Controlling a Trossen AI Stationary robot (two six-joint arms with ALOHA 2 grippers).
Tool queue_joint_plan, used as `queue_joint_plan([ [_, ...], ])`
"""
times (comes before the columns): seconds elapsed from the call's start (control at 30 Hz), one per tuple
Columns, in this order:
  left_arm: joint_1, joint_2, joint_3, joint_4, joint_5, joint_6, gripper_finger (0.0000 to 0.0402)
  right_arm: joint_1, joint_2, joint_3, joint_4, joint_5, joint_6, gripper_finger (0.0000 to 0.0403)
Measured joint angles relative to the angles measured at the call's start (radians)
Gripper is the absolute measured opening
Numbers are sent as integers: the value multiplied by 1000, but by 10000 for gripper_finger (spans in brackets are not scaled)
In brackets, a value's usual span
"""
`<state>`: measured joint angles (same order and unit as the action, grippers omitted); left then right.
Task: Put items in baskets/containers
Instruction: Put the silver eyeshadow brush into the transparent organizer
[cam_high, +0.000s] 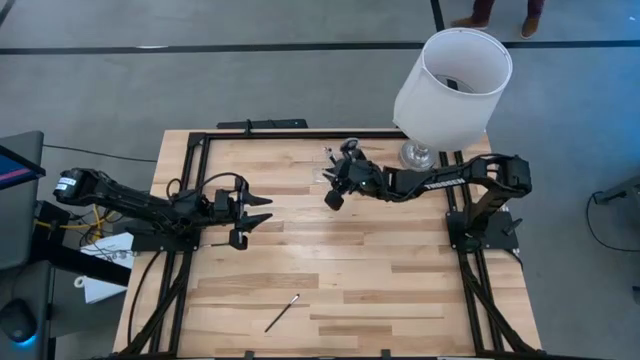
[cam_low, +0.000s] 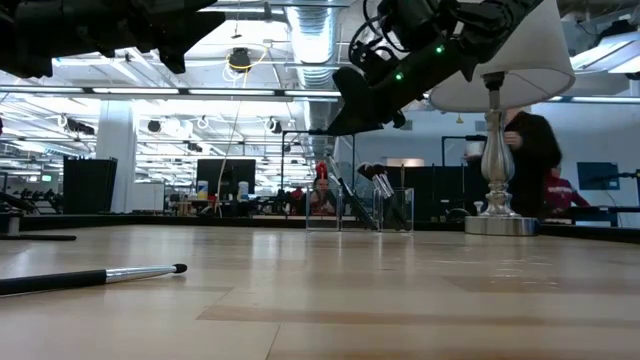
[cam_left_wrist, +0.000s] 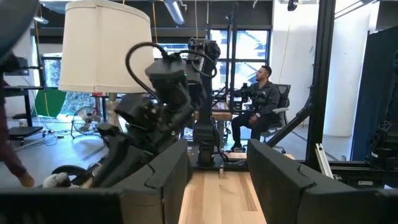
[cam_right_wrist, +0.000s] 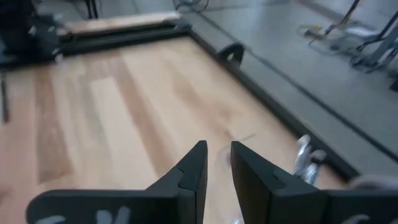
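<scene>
The right gripper (cam_high: 333, 190) hangs near the table's (cam_high: 350, 280) far edge beside the clear organizer (cam_low: 360, 208) holding brushes, its fingers nearly closed and holding nothing. The left gripper (cam_high: 262, 211) waits by the left edge, fingers apart and empty. One brush (cam_high: 283, 313) lies near the front edge
</scene>
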<state>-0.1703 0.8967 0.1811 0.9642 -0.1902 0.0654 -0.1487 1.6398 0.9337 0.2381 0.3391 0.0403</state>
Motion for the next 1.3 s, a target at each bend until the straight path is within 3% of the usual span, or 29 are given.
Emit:
queue_joint_plan([
  [0.1,0,0,0,0,0,0,163,11,0,0,-38,-20,39,63],
  [0.27,0,0,0,0,0,0,163,4,44,-1,-22,-160,61,63],
  [0.4,0,0,0,0,0,0,163,-22,108,12,20,-214,50,63],
  [0.5,0,1,0,-2,0,0,163,-57,155,35,52,-180,-7,63],
  [0.73,4,2,0,-6,-5,0,163,-122,197,99,159,74,-142,63],
  [1.3,4,2,0,-7,-5,-2,163,-90,185,126,124,61,-188,63],
])
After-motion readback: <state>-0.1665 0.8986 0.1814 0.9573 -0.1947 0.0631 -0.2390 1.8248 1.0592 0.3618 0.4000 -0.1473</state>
